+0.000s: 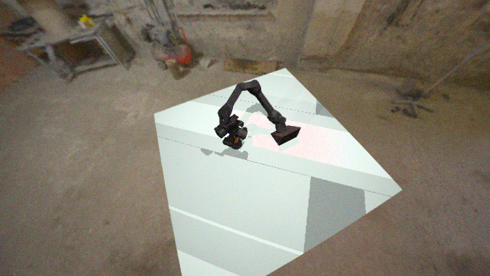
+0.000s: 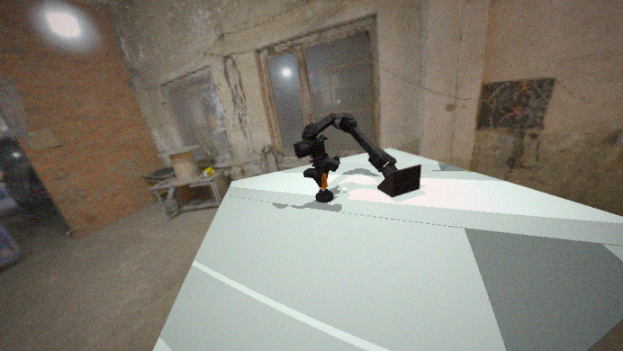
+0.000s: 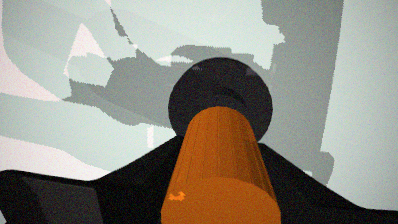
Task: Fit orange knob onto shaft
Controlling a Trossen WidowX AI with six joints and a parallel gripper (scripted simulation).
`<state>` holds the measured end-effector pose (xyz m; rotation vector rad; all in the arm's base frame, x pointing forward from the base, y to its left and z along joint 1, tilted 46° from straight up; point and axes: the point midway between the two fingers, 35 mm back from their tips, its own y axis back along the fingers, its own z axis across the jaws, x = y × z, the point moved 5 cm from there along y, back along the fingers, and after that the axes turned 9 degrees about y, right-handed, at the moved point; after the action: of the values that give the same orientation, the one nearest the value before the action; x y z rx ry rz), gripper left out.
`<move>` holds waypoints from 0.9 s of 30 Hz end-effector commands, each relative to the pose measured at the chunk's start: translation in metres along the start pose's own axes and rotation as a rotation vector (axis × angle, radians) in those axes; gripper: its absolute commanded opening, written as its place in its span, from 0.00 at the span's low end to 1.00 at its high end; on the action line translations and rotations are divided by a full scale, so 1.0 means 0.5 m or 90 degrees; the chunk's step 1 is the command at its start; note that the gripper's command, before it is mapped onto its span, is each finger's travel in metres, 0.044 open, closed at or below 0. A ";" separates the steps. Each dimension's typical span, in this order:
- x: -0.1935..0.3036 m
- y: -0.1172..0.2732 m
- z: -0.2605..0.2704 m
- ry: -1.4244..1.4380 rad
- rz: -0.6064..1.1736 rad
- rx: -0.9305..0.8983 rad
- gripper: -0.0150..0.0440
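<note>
I had the gripper closed on the orange knob, between its fingers. The round pedestal stood just below them; I could not see the shaft.

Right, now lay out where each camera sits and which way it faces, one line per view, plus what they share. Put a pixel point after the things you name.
Top: high off the table [image 1: 234,198] [image 2: 338,270], looking steeply down; whole arm and gripper [image 1: 234,139] [image 2: 323,177] [image 3: 219,146] show.
Exterior: lower, looking across the table towards windows [image 2: 339,85]; whole arm shows.
Wrist: on the arm above the gripper, looking down past the orange knob [image 1: 236,141] [image 2: 323,181] [image 3: 220,150] to the dark round pedestal [image 1: 236,146] [image 2: 324,196] [image 3: 220,82]; only gripper parts show.
Shared by top and exterior: arm, knob, pedestal, yellow object [image 1: 86,20] [image 2: 209,171].
</note>
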<state>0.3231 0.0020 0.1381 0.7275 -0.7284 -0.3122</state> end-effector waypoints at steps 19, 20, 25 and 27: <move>0.003 0.006 -0.006 0.135 0.000 0.000 0.25; 0.003 0.005 -0.006 0.135 0.000 0.000 0.25; 0.002 0.003 -0.004 0.135 0.000 0.000 0.25; 0.001 0.003 -0.001 0.135 0.000 0.000 0.25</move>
<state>0.3253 0.0035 0.1386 0.7455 -0.5306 -0.2339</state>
